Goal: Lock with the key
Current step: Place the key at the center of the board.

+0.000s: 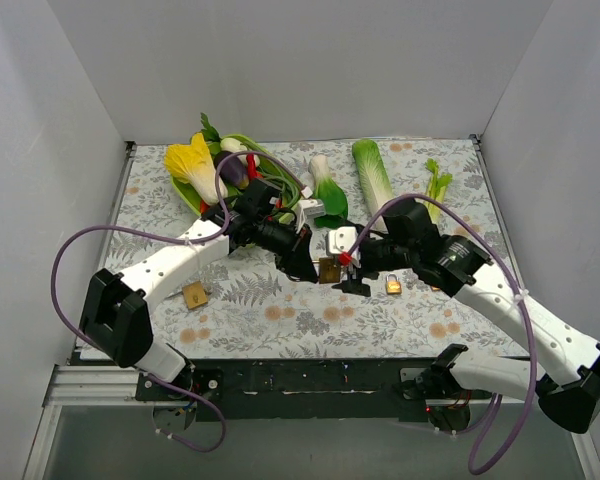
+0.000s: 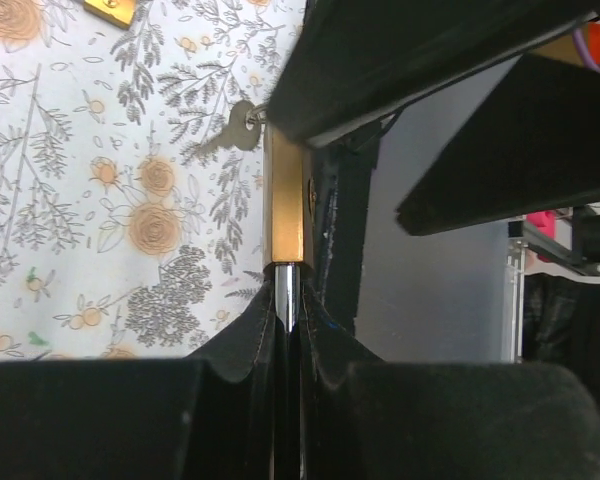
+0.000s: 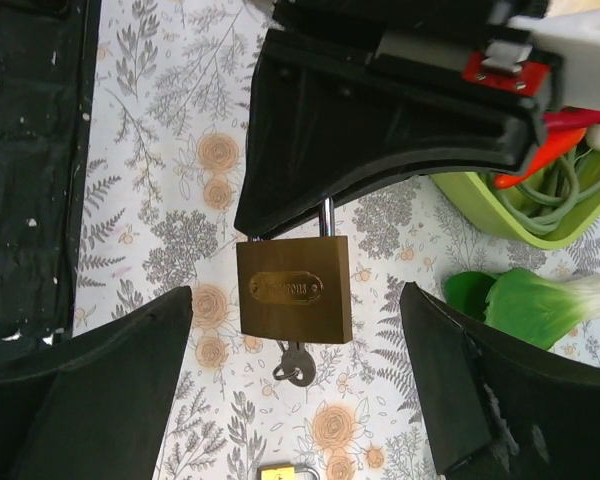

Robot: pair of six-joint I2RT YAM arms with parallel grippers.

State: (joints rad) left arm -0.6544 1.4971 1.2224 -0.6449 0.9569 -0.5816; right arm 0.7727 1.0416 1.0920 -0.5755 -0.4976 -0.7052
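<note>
A brass padlock (image 3: pixel 293 290) hangs above the floral cloth, with a silver key (image 3: pixel 295 365) sticking out of its underside. My left gripper (image 2: pixel 288 300) is shut on the padlock's steel shackle (image 2: pixel 287 285) and holds the brass body (image 2: pixel 283 200) up; the key (image 2: pixel 242 128) shows at the body's far end. My right gripper (image 3: pixel 295 310) is open, one finger on each side of the padlock and touching neither it nor the key. From above, the padlock (image 1: pixel 329 270) sits between the left gripper (image 1: pixel 305 262) and the right gripper (image 1: pixel 352 272).
A second small padlock (image 1: pixel 393 285) lies just right of the grippers, and a third (image 1: pixel 194 294) lies at the left. A green bowl (image 1: pixel 195 195) of toy vegetables stands behind the left arm. Bok choy (image 3: pixel 540 300) and other greens (image 1: pixel 373 175) lie further back.
</note>
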